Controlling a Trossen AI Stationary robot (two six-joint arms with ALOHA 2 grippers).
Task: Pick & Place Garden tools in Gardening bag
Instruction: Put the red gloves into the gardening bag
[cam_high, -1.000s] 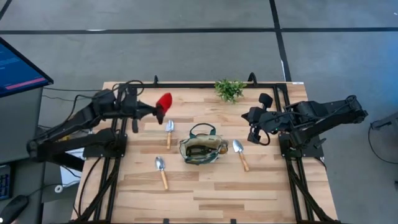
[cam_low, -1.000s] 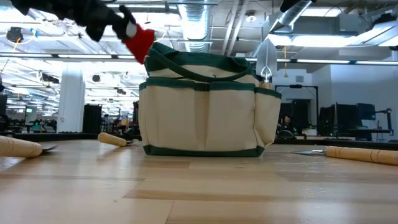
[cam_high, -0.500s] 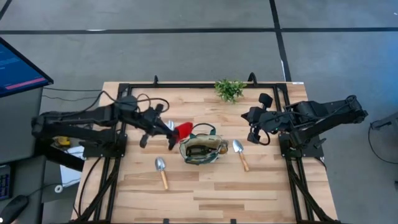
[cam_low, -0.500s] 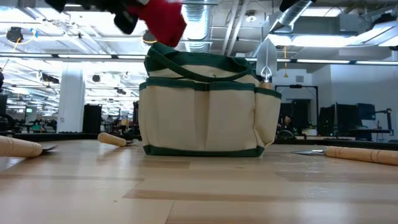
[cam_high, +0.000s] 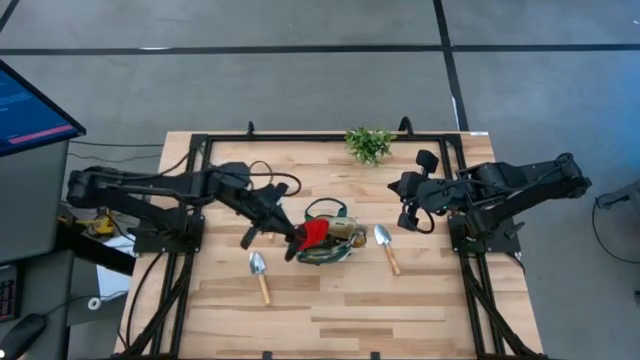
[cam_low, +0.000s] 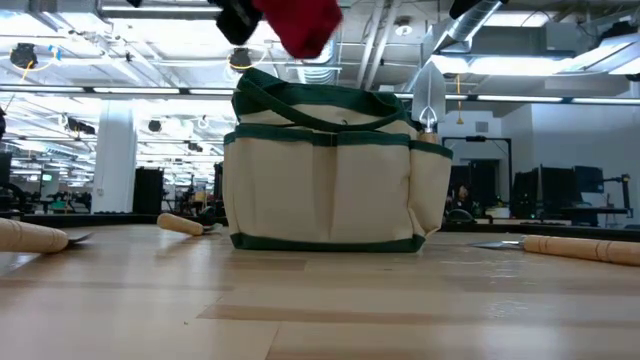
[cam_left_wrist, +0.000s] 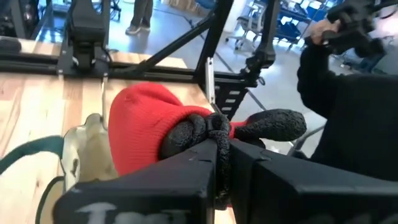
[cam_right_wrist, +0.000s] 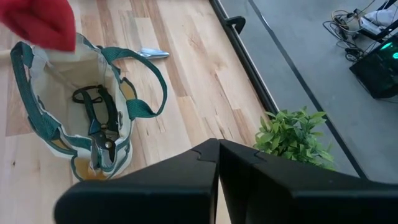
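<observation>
- Left gripper (cam_high: 297, 240): clamped on the red-and-black glove (cam_high: 314, 232), gripping it at the dark fingers, as the left wrist view shows (cam_left_wrist: 205, 134); held in the air over the near-left rim of the gardening bag (cam_high: 322, 257), not yet released.
- In the low view, red glove (cam_low: 305, 22) hanging clear above the bag's dark green handles (cam_low: 300, 95), apart from the fabric.
- Inside the bag: dark-handled pruning shears (cam_right_wrist: 99, 118) lying in the main compartment, so 1 tool judged as already stowed.
- At the bag's outer pocket: silver trowel blade (cam_low: 428, 95) standing upright above the rim; a 2nd tool apparently in place, handle hidden.
- Outside the bag, on the wooden table (cam_high: 340, 320): 1 trowel (cam_high: 259, 274) to the front left of the bag, 1 trowel (cam_high: 386, 246) just beside it on the right.
- A 3rd blade tip (cam_right_wrist: 153, 54) visible on the table past the bag in the right wrist view, under the left arm in the high view; handle hidden.
- Right gripper (cam_high: 408, 205): closed and empty, parked near the right edge of the table, well apart from the bag.
- Leafy green plant sprig (cam_high: 369, 143): at the far edge, not part of the job.
- Judged progress: roughly halfway; glove drop in hand, 3 trowels left to collect.
</observation>
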